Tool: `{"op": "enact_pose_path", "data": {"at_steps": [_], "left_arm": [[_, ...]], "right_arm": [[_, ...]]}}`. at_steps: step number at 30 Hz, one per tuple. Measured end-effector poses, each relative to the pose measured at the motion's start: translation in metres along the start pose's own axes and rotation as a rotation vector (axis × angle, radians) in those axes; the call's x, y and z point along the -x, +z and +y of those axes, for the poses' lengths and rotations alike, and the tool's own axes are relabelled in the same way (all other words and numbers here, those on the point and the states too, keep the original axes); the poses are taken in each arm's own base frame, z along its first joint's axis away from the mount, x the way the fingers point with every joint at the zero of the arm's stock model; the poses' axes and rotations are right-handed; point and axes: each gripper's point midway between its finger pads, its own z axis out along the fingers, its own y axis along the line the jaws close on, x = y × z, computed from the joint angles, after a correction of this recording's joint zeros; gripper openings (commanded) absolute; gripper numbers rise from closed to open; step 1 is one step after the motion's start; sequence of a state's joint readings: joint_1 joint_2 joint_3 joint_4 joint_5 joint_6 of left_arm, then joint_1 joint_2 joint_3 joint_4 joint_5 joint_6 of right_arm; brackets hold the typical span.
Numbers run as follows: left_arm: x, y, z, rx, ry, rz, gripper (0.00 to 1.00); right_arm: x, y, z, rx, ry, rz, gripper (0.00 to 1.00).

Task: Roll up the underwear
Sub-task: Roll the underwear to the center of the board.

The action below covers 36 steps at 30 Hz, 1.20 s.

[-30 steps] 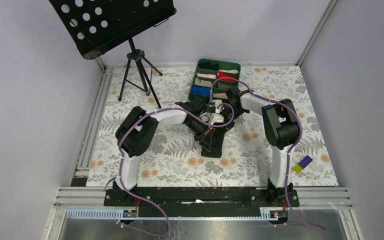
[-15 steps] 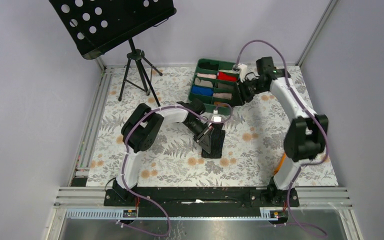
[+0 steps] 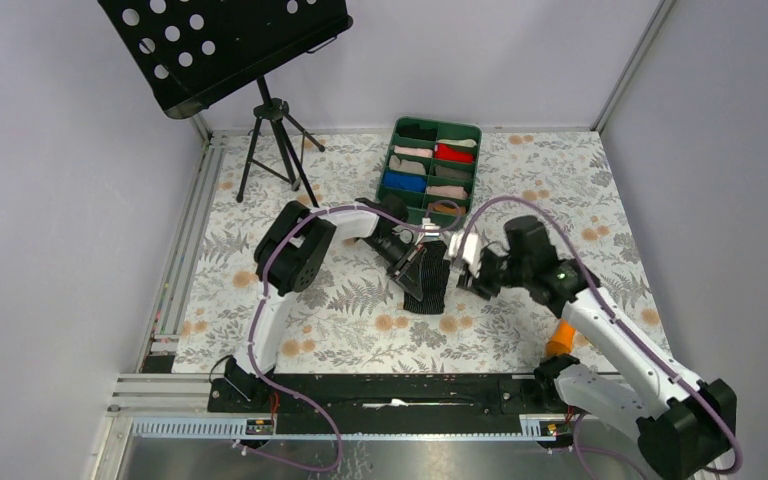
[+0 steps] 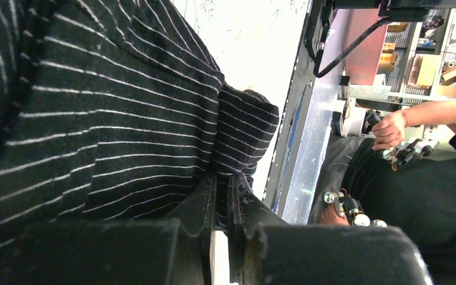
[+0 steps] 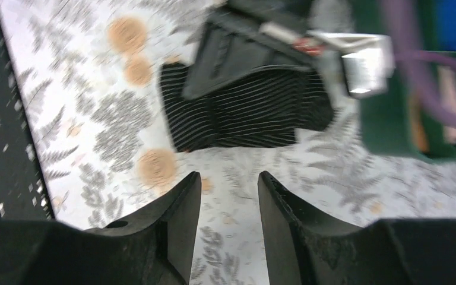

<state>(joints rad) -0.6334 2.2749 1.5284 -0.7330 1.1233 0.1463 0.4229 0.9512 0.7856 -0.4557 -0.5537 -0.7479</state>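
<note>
The underwear (image 3: 430, 292) is a black garment with thin white stripes, lying folded on the floral table in front of the tray. My left gripper (image 3: 413, 268) is shut on its fabric; in the left wrist view the fingers (image 4: 221, 181) pinch a fold of the striped cloth (image 4: 124, 107). My right gripper (image 3: 467, 276) is open and empty, just right of the garment. The right wrist view shows its jaws (image 5: 228, 178) apart over bare table, with the underwear (image 5: 243, 116) and the left gripper (image 5: 214, 65) ahead of them.
A green compartment tray (image 3: 438, 122) with small cloth rolls stands behind the garment; its wall also shows in the right wrist view (image 5: 386, 119). A black music stand (image 3: 275, 120) stands at the back left. An orange object (image 3: 560, 338) lies near the right arm's base.
My right arm has swung from beside the tray at the back down to the right side of the underwear. My left gripper has stayed shut on the garment, which barely moved.
</note>
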Motion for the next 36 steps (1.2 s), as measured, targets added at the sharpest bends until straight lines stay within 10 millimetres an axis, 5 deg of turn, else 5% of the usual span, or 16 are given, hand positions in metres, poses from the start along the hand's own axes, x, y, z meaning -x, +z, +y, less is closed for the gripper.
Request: {"op": "enact_pose_path", "data": {"at_steps": [4,7,15,23,36], "left_arm": [[0.001,0.001,0.001,-0.004,-0.026,0.003,0.01],[0.001,0.002,0.003,-0.009,-0.05,0.007,0.02],[0.002,0.003,0.004,-0.015,-0.078,0.011,0.04],[0.003,0.003,0.004,-0.015,-0.08,0.012,0.11],[0.008,-0.006,0.007,0.07,-0.037,0.009,0.33]], "right_arm": [[-0.022,0.027,0.045,0.147,-0.103,0.075,0.5],[-0.024,0.049,0.059,0.213,-0.178,0.087,0.53],[-0.044,0.098,0.058,0.266,-0.29,0.125,0.58],[-0.064,0.116,0.058,0.304,-0.357,0.163,0.53],[-0.07,0.123,0.061,0.351,-0.394,0.185,0.13]]}}
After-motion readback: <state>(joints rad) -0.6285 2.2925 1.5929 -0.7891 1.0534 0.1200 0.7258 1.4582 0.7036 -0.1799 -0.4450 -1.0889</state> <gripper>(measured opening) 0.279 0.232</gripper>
